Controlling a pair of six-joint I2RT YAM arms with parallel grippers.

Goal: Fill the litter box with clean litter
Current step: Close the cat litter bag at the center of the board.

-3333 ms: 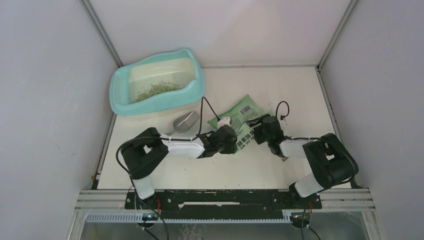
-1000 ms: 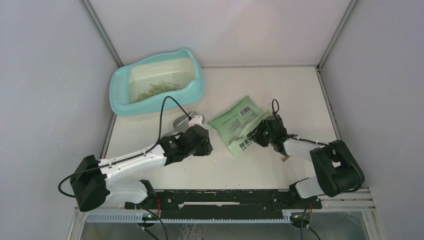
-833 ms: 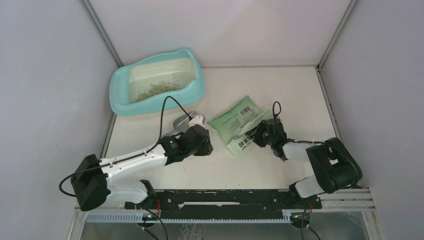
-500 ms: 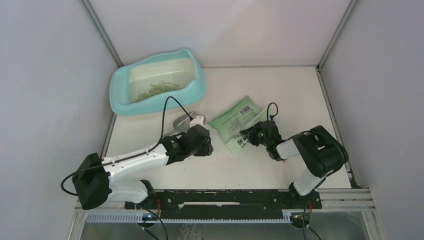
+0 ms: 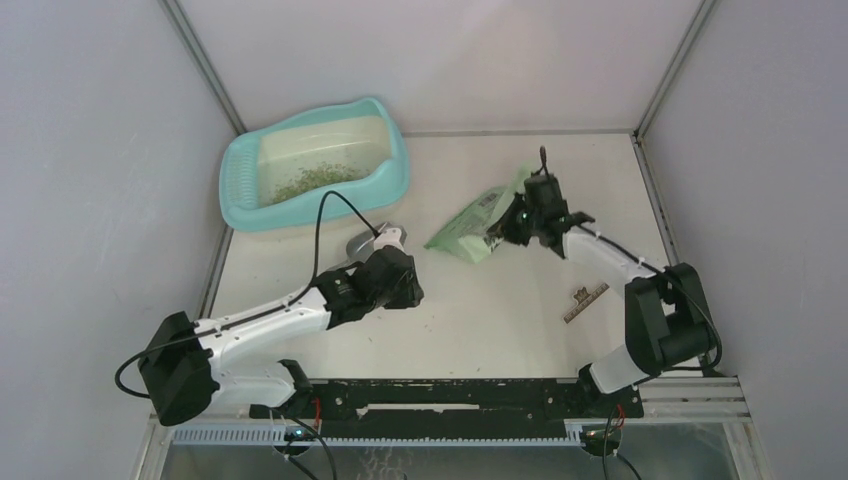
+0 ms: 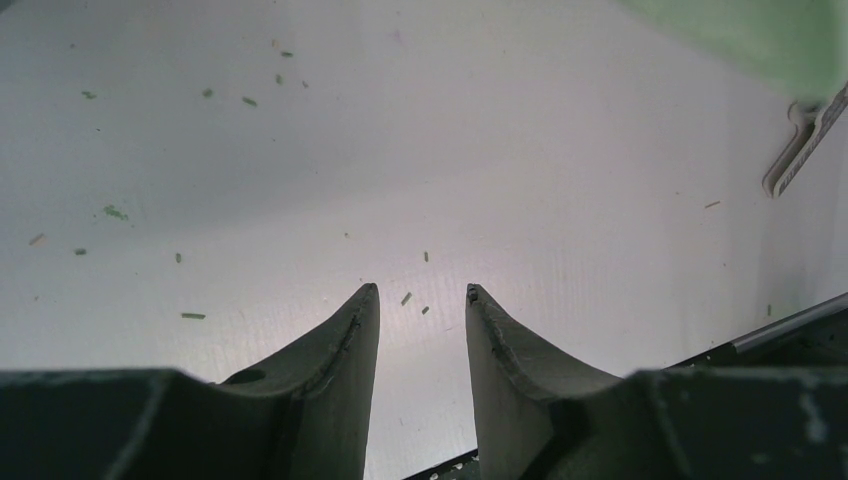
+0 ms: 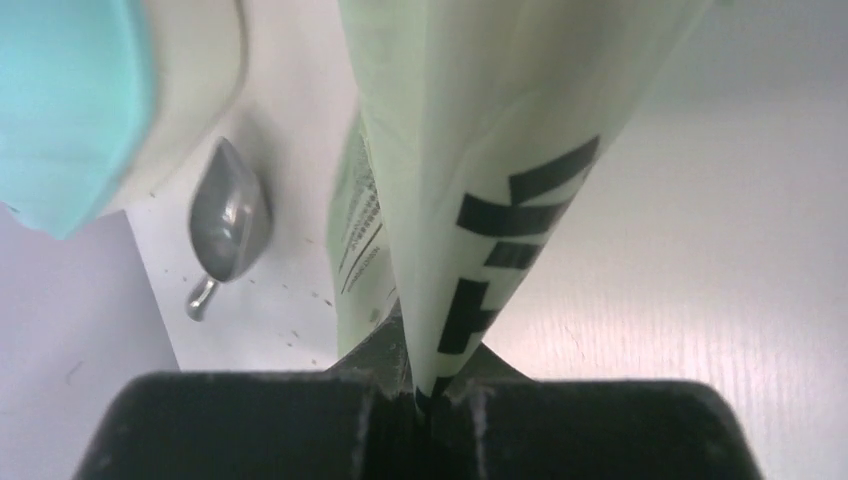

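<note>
The turquoise litter box (image 5: 238, 212) stands at the back left, with a thin patch of green litter (image 5: 312, 180) on its cream floor. My right gripper (image 5: 519, 219) is shut on one edge of the green printed bag (image 5: 466, 231) and holds it raised over the table's middle. In the right wrist view the bag (image 7: 470, 150) hangs from the right gripper (image 7: 430, 352), and the box's corner (image 7: 70, 100) shows at upper left. Low over bare table, my left gripper (image 6: 420, 290) stands open and empty. A few stray granules (image 6: 405, 298) lie below it.
A grey metal scoop (image 7: 228, 220) lies on the table between the box and my left wrist; part of the scoop (image 5: 357, 243) is hidden by that arm. A small flat strip (image 5: 585, 302) lies near the right arm's base. Walls close in on three sides.
My right gripper has closed on the bag's edge and lifted it off the table, moving up and toward the back. The left arm has risen and drawn back to the left.
</note>
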